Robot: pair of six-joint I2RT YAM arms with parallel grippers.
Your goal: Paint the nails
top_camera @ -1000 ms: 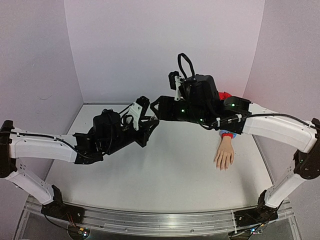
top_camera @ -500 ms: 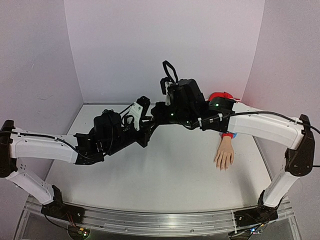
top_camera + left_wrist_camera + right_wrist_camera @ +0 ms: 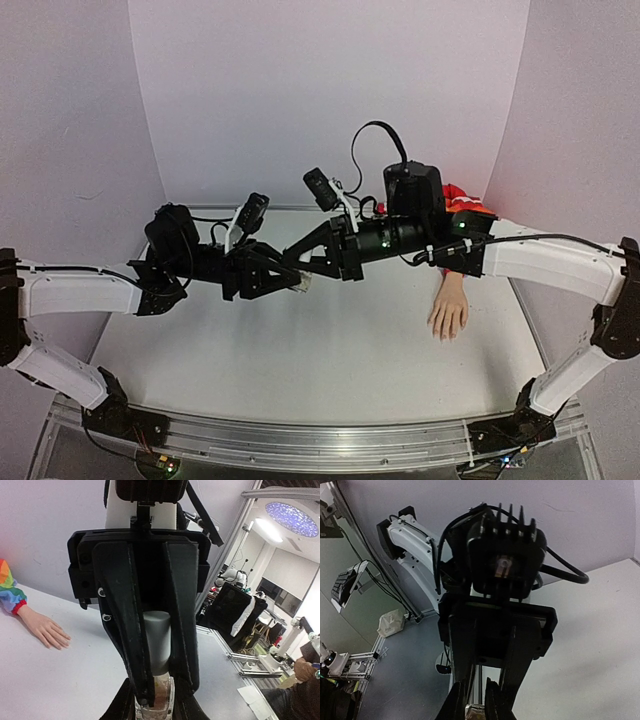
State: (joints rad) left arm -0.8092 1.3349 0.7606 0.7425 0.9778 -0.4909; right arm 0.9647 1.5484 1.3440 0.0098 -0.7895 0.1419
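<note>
The fake hand (image 3: 448, 310) lies palm down at the right of the table, fingers toward the near edge, with its red cuff (image 3: 455, 270) behind it. Its nails are too small to make out. It also shows in the left wrist view (image 3: 45, 630) with the rainbow sleeve (image 3: 7, 592). My left gripper (image 3: 296, 284) (image 3: 156, 707) is shut on a small clear bottle (image 3: 159, 700) above the table's middle. My right gripper (image 3: 298, 268) (image 3: 475, 705) meets it from the right, and its fingers (image 3: 182, 630) are closed on the bottle's grey cap (image 3: 159, 640).
The right arm (image 3: 540, 255) stretches above the fake hand's sleeve. Lilac walls (image 3: 330, 90) close the table at the back and sides. A metal rail (image 3: 320, 440) runs along the near edge.
The right gripper swung from the left gripper's far side to point left and closed on the bottle's cap. The left gripper turned to point right toward it. The fake hand has not moved.
</note>
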